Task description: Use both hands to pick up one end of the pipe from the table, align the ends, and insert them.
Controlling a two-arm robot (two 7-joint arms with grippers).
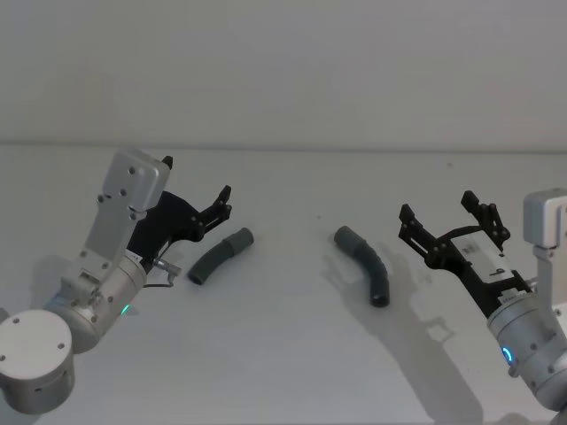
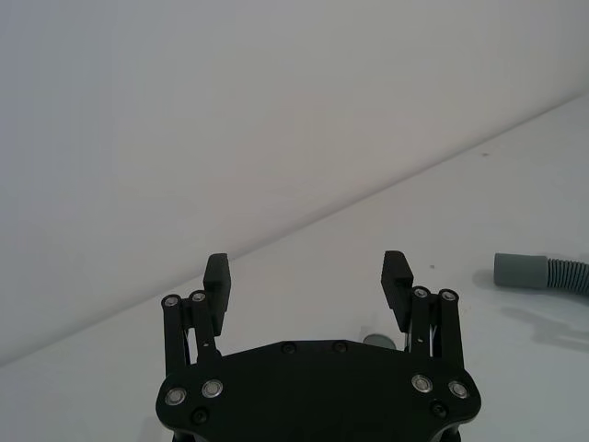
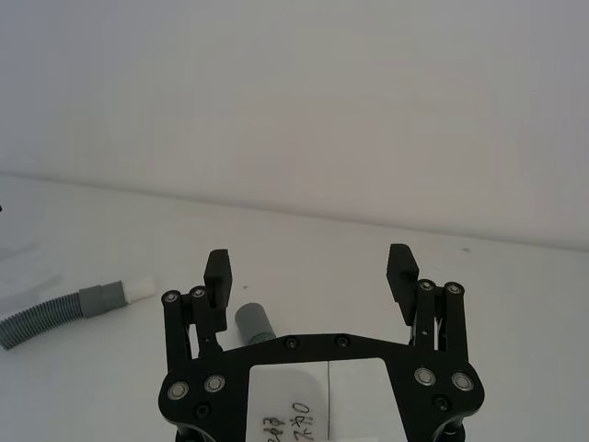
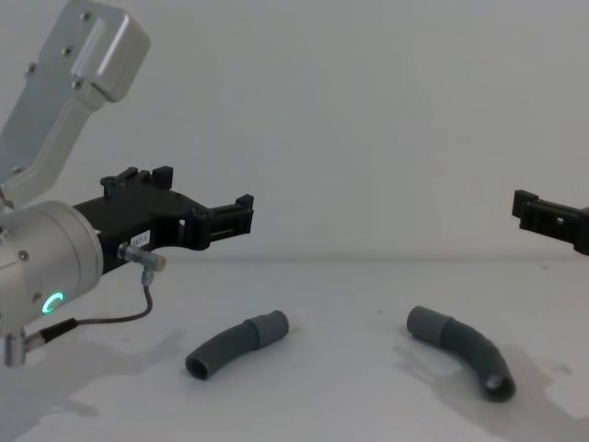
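Pipe pieces [image 1: 221,255] [image 1: 365,264] lie apart on table [image 1: 283,354]; left gripper [image 2: 306,267], right gripper [image 3: 311,262] spread; label [image 3: 304,405] unreadable.

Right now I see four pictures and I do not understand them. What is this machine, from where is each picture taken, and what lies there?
It is a robot with two arms; each ends in a black hand. One picture looks down from its head, one looks forward from its chest, and two come from cameras on the wrists, behind each hand. The left hand and right hand are open and hold nothing. On the white table lie two grey curved pipe pieces, the left piece and the right piece, apart.
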